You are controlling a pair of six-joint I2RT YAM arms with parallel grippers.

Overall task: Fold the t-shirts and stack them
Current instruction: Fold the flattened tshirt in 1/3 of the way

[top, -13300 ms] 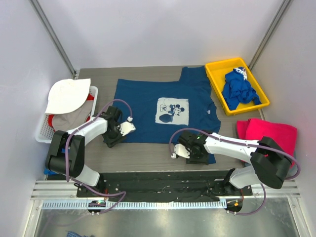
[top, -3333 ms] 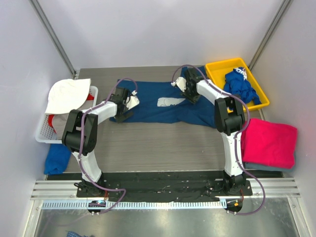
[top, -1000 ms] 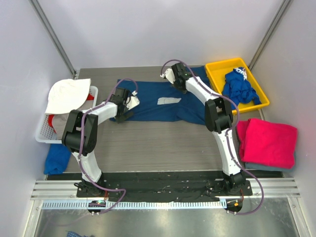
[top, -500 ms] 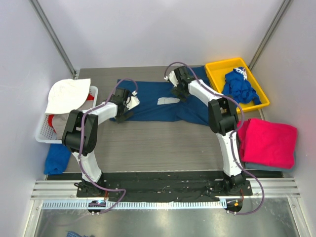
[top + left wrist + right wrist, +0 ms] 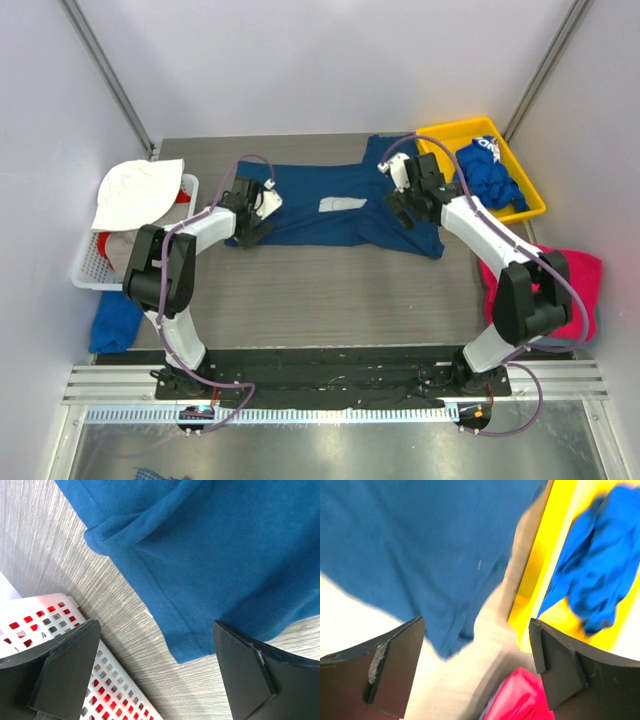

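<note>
The navy t-shirt (image 5: 330, 205) lies folded into a long band across the back of the table, with a sliver of its white print (image 5: 335, 204) showing. My left gripper (image 5: 252, 226) is open at the band's left end; in the left wrist view the hem corner (image 5: 190, 650) lies between the open fingers of that gripper (image 5: 155, 667). My right gripper (image 5: 405, 205) hovers open over the shirt's right end, holding nothing; the wrist view is blurred, with navy cloth (image 5: 410, 545) above the gripper (image 5: 477, 665). The royal-blue t-shirt (image 5: 487, 178) is crumpled in the tray. The magenta-pink t-shirt (image 5: 578, 275) lies folded at the right, partly behind the right arm.
A yellow tray (image 5: 440, 140) stands at the back right, close to my right gripper. At the left stands a white basket (image 5: 190, 185) with a white hat (image 5: 135, 195) on it, and its rim (image 5: 115, 680) is just beside my left fingers. A blue cloth (image 5: 115, 320) lies front left.
My right gripper has opened, let go of the navy shirt and swung from the shirt's back middle to over its right end. The left arm has moved back and opened its gripper.
</note>
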